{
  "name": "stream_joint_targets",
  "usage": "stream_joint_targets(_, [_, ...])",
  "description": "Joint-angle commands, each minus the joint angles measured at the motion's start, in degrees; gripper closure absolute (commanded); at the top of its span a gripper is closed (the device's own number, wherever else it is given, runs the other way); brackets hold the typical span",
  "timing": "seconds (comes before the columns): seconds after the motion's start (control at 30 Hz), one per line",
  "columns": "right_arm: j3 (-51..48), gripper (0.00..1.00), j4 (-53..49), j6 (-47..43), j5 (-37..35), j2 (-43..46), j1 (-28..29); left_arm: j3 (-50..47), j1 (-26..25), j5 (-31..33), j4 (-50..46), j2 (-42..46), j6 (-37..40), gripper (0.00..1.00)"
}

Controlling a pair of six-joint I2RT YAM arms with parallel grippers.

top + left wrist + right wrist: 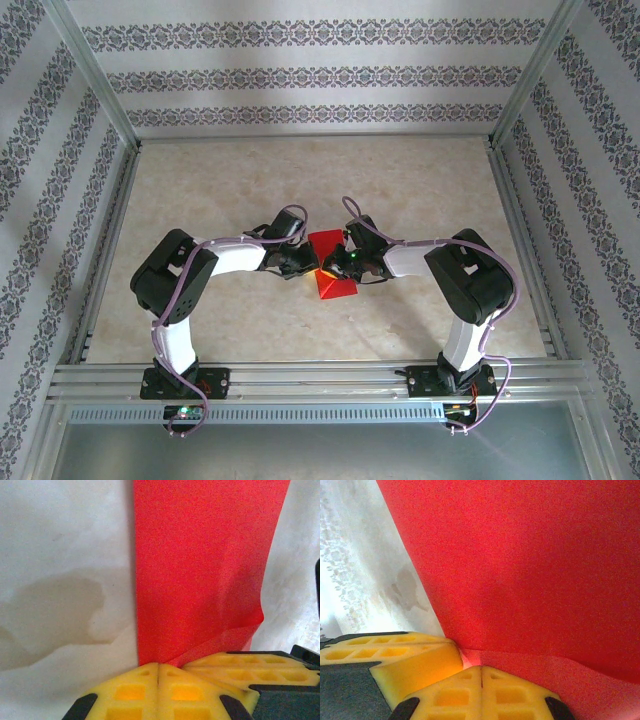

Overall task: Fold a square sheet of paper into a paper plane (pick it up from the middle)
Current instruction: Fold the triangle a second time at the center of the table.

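A bright red square sheet of paper (334, 284), partly folded, is seen at the middle of a pale, marbled worktop (300, 180), between the two arms. From above, its long axis runs from the far side towards the near edge, slightly slanted. From the left wrist it is shown as a tall red band stretching straight away from the fingertips, with a crease raised at its near right corner. The left hand (158, 677) is clenched, its yellow pads pressed together at the paper's edge. The right hand (481, 680) is clenched likewise against the sheet. Whether paper is nipped between the pads cannot be told. The worktop is enclosed by walls (300, 75) papered in patterned stripes and by metal rails (300, 372).
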State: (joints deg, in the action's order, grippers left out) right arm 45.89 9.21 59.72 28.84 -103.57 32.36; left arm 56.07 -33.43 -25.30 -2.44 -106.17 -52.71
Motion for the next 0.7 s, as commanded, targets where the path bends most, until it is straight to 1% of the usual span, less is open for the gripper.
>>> stream_joint_targets(0.0, [-1.4, 1.00, -3.0, 0.1, -0.8, -0.6, -0.3, 1.1, -0.8, 2.5, -4.4, -1.1, 1.9, 1.00])
stream_joint_targets(0.2, [-1.5, 0.99, -0.2, 1.0, -0.1, 4.5, -0.4, 2.6, -0.8, 3.5, -9.3, -2.4, 3.8, 1.00])
stream_joint_targets(0.37, [-1.4, 0.98, -1.4, -1.3, -1.0, 8.8, -0.6, 4.0, -0.8, 4.2, -12.5, -3.3, 5.6, 1.00])
stream_joint_targets(0.43, [-1.7, 0.98, -3.0, -2.7, -2.0, 9.0, -0.8, 4.3, -0.8, 4.5, -13.0, -3.4, 5.9, 1.00])
stream_joint_targets(0.67, [-3.2, 0.99, -3.9, -4.1, -3.4, 7.1, -1.4, 5.2, -0.8, 4.3, -13.4, -4.1, 6.5, 1.00])
